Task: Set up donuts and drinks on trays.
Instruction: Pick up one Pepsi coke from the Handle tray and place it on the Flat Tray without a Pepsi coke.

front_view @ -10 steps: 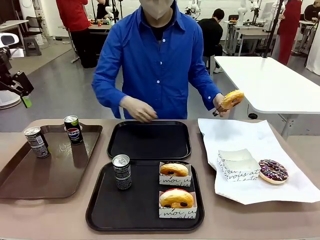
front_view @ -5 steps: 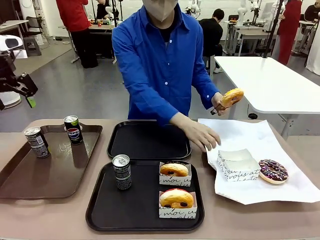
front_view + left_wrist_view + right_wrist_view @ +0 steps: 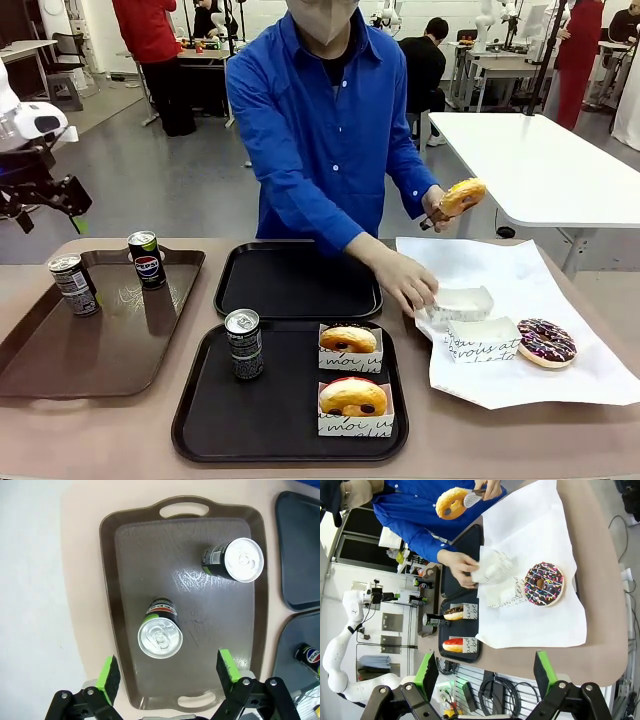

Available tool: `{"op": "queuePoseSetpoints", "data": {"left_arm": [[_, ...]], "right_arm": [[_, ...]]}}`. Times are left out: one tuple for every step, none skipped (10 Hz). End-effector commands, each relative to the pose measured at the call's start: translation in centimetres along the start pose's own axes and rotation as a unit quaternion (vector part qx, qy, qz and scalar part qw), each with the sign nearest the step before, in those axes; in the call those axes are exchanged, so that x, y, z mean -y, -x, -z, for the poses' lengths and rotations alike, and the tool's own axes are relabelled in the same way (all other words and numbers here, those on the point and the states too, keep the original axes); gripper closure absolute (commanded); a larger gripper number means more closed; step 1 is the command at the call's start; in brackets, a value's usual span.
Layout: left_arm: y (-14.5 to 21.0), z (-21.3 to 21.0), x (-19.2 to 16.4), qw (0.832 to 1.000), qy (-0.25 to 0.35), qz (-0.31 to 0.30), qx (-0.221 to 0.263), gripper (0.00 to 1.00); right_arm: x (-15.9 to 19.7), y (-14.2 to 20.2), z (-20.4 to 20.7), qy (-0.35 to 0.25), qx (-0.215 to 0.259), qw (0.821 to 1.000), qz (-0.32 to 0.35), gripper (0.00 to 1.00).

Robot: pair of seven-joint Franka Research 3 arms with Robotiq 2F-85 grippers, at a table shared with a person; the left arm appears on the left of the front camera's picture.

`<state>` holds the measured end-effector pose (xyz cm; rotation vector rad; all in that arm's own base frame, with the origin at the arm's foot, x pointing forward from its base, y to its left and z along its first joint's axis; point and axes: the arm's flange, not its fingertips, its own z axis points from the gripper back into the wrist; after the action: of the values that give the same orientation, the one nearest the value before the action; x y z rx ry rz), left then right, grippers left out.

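Clearly both grippers are released. The left gripper hangs with its jaws wide above the brown tray, where two cans stand upright, silver tops up. The right gripper is also spread wide and grasps nothing. On the near tray one can stands upright at the left, and two sleeved donuts stand on edge at the right, one behind the other. The far tray has its long axis left to right. At the right a person's hand holds a sleeve over the paper. The other hand lifts a yellow donut with tongs.
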<state>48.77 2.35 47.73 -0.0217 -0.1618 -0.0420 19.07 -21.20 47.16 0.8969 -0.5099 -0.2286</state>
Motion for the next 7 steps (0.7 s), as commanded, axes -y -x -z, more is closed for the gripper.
{"op": "queuePoseSetpoints", "data": {"left_arm": [[-0.2,1.8,-0.8,1.0,0.003,0.025,-0.011,0.0],[-0.3,2.6,-0.8,0.999,0.009,0.022,-0.025,0.0],[-0.6,3.2,-0.9,0.999,0.009,0.024,-0.032,0.0],[-1.0,3.8,-0.9,0.999,0.008,0.028,-0.04,0.0],[-1.2,4.8,-1.0,0.999,0.01,0.025,-0.046,0.0],[-1.3,5.7,-1.0,0.999,0.016,0.019,-0.047,0.0],[-1.2,6.4,-1.1,0.998,0.017,0.014,-0.051,0.0]], "right_arm": [[0.0,-0.1,0.2,-0.014,0.007,1.0,-0.007,0.0],[0.0,-0.1,0.2,-0.014,0.007,1.0,-0.007,0.0],[0.0,-0.1,0.2,-0.014,0.007,1.0,-0.007,0.0],[0.0,-0.1,0.2,-0.014,0.007,1.0,-0.007,0.0],[0.0,-0.1,0.2,-0.014,0.007,1.0,-0.007,0.0],[0.0,-0.1,0.2,-0.014,0.007,1.0,-0.007,0.0],[0.0,-0.1,0.2,-0.014,0.007,1.0,-0.007,0.0]]}}
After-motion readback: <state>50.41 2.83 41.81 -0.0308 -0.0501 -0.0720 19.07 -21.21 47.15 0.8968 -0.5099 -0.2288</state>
